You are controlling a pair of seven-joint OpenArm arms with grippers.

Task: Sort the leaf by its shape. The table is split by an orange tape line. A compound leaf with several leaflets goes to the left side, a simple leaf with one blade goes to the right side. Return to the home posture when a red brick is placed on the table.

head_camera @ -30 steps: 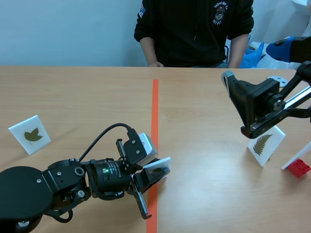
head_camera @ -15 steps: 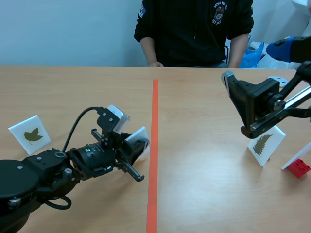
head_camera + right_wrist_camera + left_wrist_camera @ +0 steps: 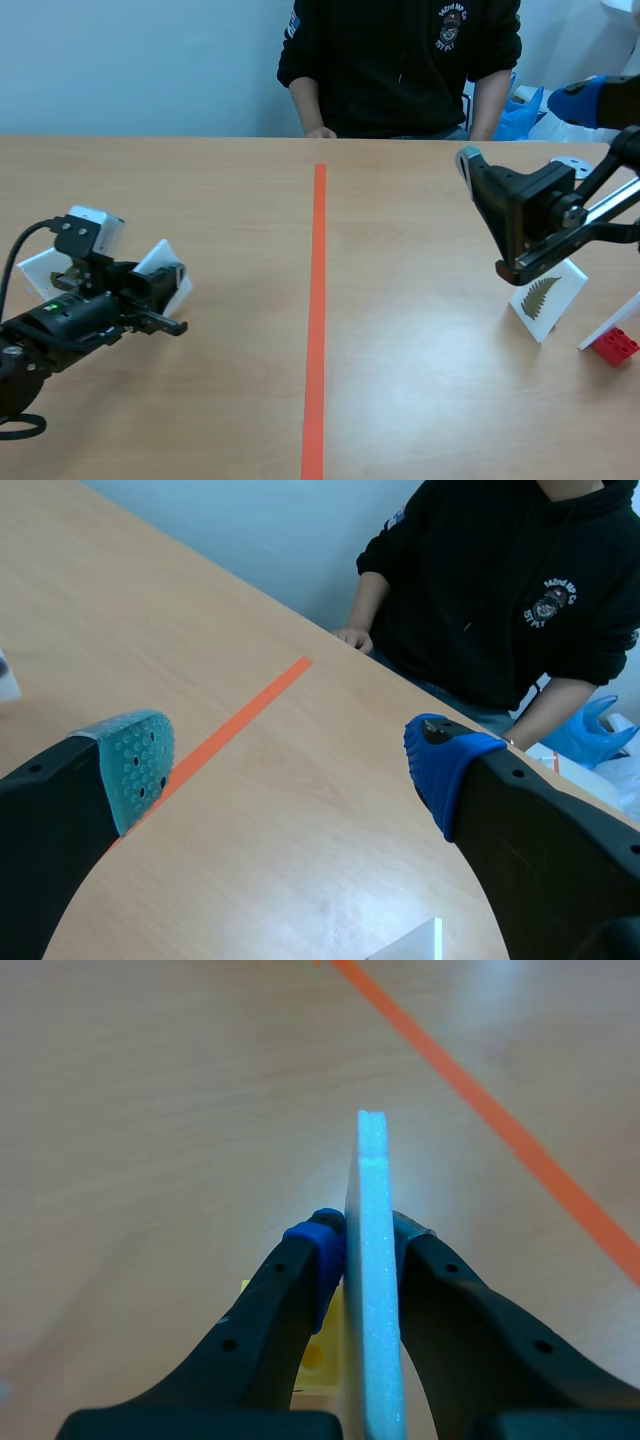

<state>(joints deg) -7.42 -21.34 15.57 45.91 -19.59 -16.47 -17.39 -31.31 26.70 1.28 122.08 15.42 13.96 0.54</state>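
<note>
Left end effector [image 3: 365, 1240] clenched on a white card [image 3: 372, 1160], held upright and edge-on. It sits low at the worktop [image 3: 420, 400], well left of the orange tape line [image 3: 316, 300]; contact unclear. The card's leaf face is hidden, so its shape cannot be told. Card not yet let go, so the release is left to do.

Right end effector [image 3: 290, 765] raised, fingers spread, holding nothing.

Fern card [image 3: 545, 298] stands on the right side. It shows several leaflets, so it looks misplaced by the rule.

Red brick [image 3: 613, 345] lies near it at far right. Judgement: home posture is due.
</note>
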